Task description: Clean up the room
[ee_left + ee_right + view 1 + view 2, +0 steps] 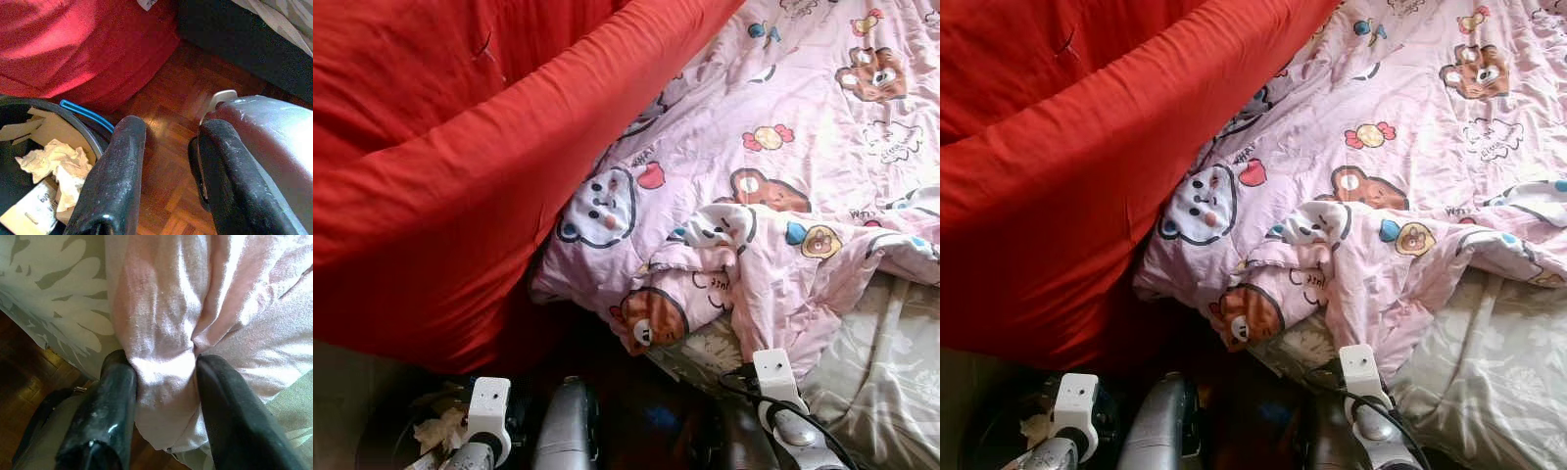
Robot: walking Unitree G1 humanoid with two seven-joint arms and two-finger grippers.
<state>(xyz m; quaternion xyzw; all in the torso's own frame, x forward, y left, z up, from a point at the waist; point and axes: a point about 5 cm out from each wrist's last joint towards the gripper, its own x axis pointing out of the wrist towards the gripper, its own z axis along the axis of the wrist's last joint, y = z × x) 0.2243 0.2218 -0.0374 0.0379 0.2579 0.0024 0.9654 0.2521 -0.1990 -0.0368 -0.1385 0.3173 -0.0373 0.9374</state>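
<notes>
Two hands at work: the right hand (164, 377) pinches a fold of the pink cartoon-print quilt (773, 186) at the bed's (891, 372) edge; the left hand (171, 161), fingers spread, hangs beside a black bin (73, 125) holding crumpled paper (58, 161), near a red duvet (440, 166).

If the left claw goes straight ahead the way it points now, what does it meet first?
Probably the bare wooden floor showing between its fingers. The black bin of crumpled paper sits just beside that line, and depth is hard to judge.
</notes>
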